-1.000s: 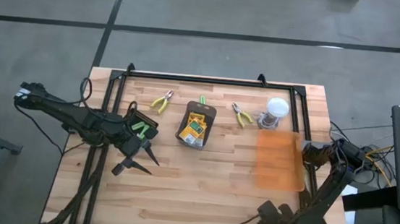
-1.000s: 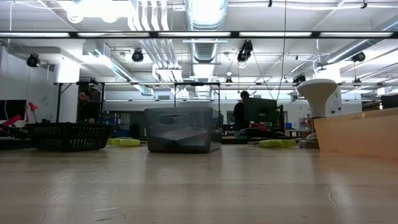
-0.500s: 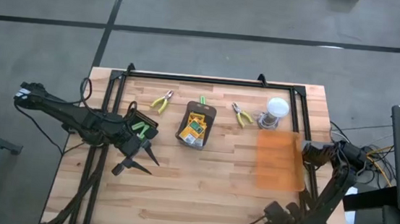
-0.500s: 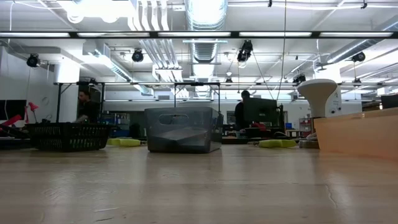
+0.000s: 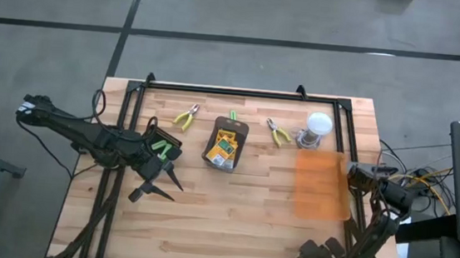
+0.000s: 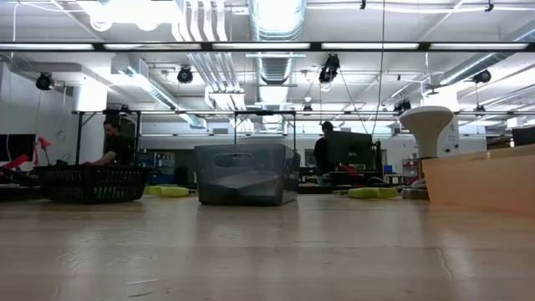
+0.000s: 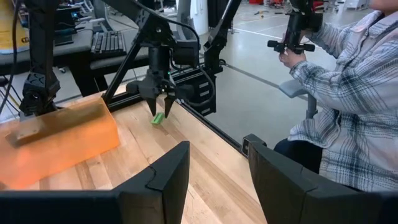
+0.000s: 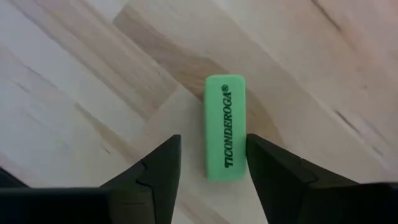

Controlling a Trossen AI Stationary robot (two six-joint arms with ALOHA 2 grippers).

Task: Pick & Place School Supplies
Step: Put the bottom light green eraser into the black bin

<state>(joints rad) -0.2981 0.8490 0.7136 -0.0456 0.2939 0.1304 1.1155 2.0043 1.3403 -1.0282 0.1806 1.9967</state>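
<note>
The green stick, a short rubbery block with printed lettering, is seen lying flat on the surface directly under the right gripper. That gripper's fingers are spread, one on each long side of the stick; nothing is pinched. The stick is judged light, slightly yielding and grippy rather than slippery, so a modest squeeze should do. It is best taken across its narrow width near mid-length, as the fingers are already lined up.

From across the surface, the right gripper is shown pointing down over the stick, with the surface's edge and a black rail close behind. An orange see-through bin stands off to one side, apart from it. A seated person is beyond the edge. Nothing is seen blocking a straight lift.

The left gripper is held spread and empty, well apart. The crayon boxes lie in the tray, far from both.
</note>
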